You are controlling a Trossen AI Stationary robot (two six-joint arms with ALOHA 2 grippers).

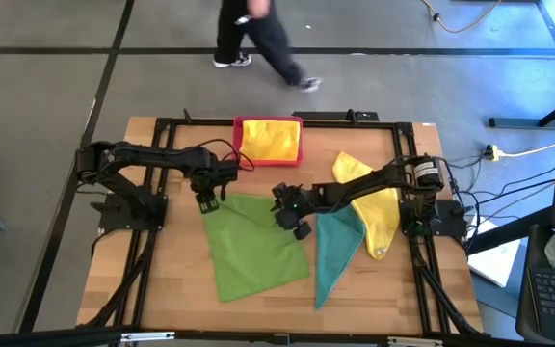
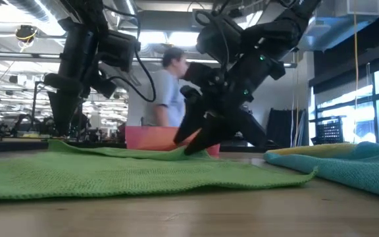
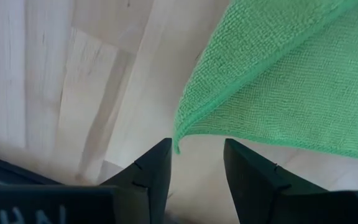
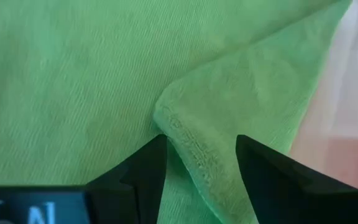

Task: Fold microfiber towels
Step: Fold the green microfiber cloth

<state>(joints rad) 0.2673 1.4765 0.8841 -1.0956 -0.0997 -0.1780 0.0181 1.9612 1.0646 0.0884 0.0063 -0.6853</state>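
Green towel [image 1: 253, 246] lies spread mid-table as we hover both grippers over its far edge: left gripper [image 1: 208, 204] parted at one corner, right gripper [image 1: 290, 218] parted astride a raised fold.

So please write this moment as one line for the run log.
green towel: flat on table | left pincer: open at its corner | right pincer: open over its folded corner | teal towel: waiting
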